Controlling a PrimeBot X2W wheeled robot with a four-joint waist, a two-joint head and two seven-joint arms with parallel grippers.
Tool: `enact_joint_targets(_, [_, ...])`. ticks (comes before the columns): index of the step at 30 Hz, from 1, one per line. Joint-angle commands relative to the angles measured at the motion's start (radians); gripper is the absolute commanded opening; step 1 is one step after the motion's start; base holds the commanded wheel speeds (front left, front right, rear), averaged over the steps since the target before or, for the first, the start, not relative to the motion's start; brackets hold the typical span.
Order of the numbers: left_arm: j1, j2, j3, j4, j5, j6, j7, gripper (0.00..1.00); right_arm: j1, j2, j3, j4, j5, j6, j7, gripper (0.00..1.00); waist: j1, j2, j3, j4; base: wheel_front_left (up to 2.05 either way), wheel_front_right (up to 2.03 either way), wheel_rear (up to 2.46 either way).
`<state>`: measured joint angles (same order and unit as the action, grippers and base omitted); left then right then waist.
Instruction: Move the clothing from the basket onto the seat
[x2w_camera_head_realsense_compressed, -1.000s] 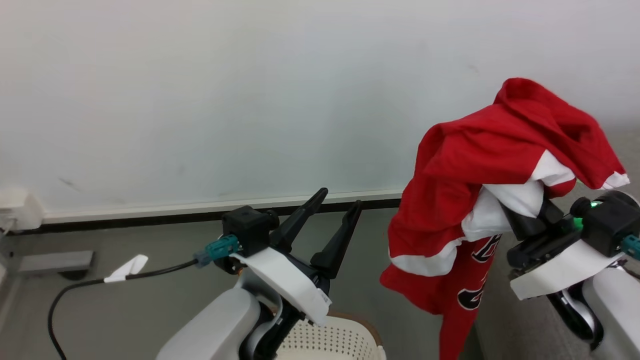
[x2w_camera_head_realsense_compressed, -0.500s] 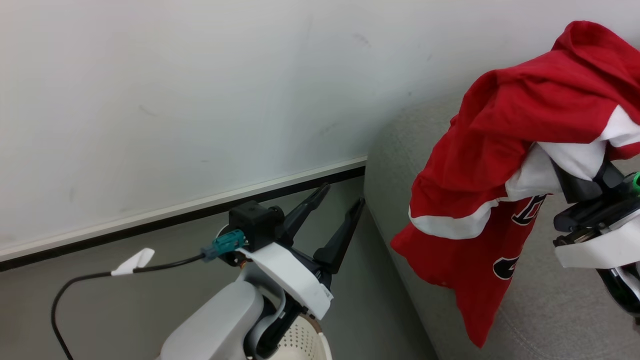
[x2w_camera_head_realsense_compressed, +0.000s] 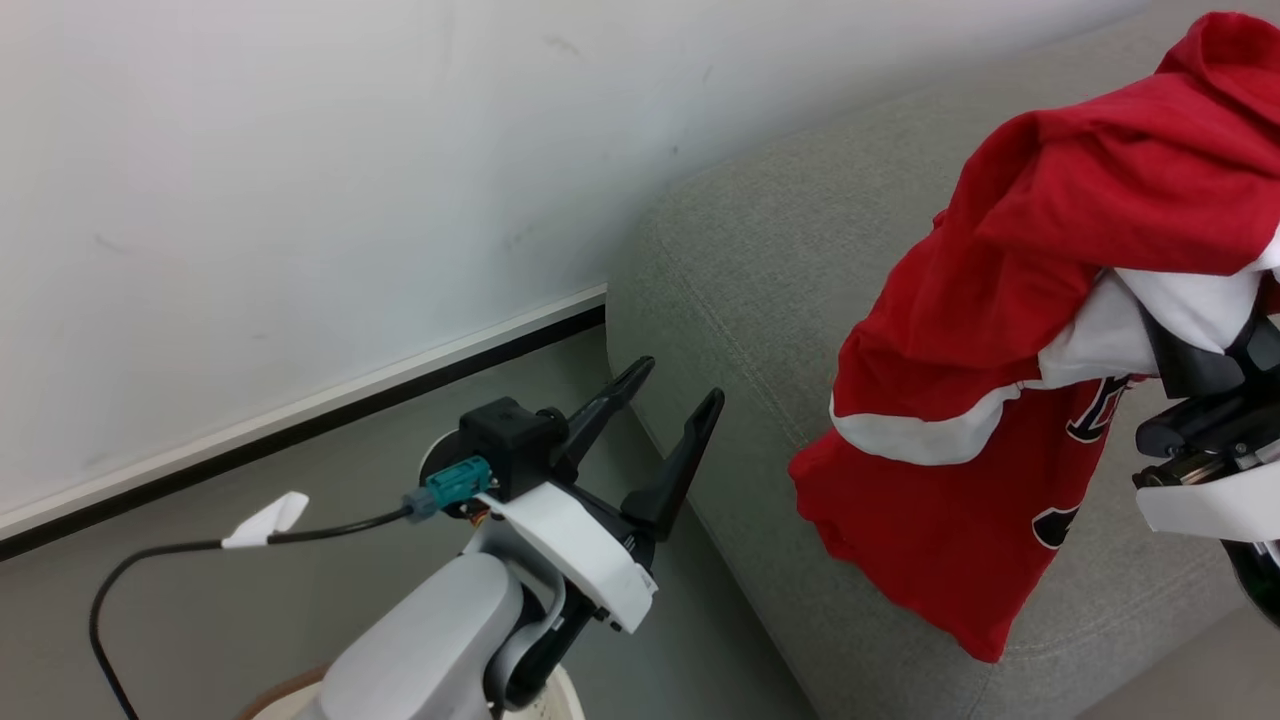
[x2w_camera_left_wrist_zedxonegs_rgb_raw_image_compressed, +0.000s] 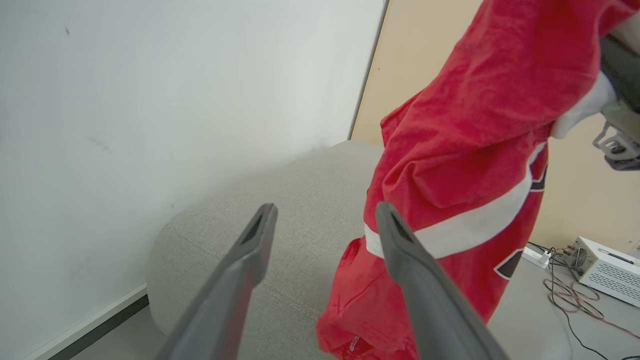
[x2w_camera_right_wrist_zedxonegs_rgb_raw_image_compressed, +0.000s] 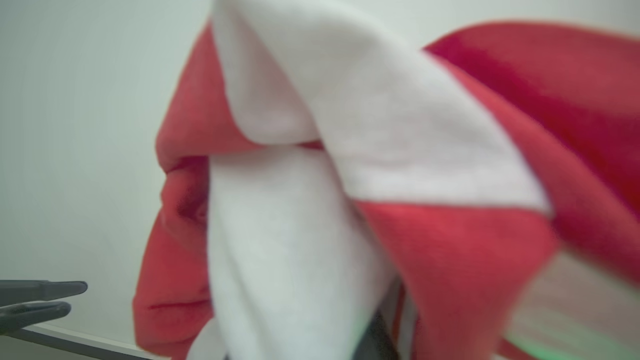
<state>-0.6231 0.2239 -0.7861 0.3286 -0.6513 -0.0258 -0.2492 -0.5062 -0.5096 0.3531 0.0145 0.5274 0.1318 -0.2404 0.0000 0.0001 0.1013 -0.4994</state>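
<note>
Seat (x2w_camera_head_realsense_compressed: 760, 270) sits under the hanging clothing (x2w_camera_head_realsense_compressed: 1010, 300), with nothing between them. The jersey looks limp and light and will probably swing and bunch; the best hold is the white trim, where the right gripper (x2w_camera_head_realsense_compressed: 1185, 350) is clamped, fingers buried in fabric. Left gripper (x2w_camera_head_realsense_compressed: 676, 383) is spread open and empty beside the seat edge, clear of the cloth, with the basket (x2w_camera_head_realsense_compressed: 560, 705) below it.

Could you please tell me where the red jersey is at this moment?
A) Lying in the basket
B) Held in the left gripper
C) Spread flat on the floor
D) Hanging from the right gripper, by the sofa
D: the red jersey hangs draped from the right gripper over the sofa, while the left gripper is open and empty.
</note>
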Motion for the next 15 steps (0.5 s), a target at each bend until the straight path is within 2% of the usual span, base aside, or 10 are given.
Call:
enact_joint_targets(1, [-0.002,0.005,0.001,0.006,0.005,0.000,-0.007,1.00,0.009,-0.001,-0.010,-0.009,-0.013,-0.002,0.000,0.00,0.0000,-0.0001,0.006,-0.011,0.00,0.00,0.00])
enact_joint_targets(8, [-0.004,0.002,-0.008,0.008,0.026,-0.004,-0.010,1.00,0.012,0.005,-0.038,-0.030,-0.014,-0.002,0.010,0.00,0.0000,-0.0001,0.022,-0.024,0.00,0.00,0.00])
enact_joint_targets(15, [-0.015,-0.004,-0.022,0.007,0.036,-0.013,-0.007,1.00,-0.086,-0.033,-0.049,-0.019,0.011,-0.002,0.019,0.00,0.0000,-0.0001,0.064,-0.002,0.00,0.00,0.00])
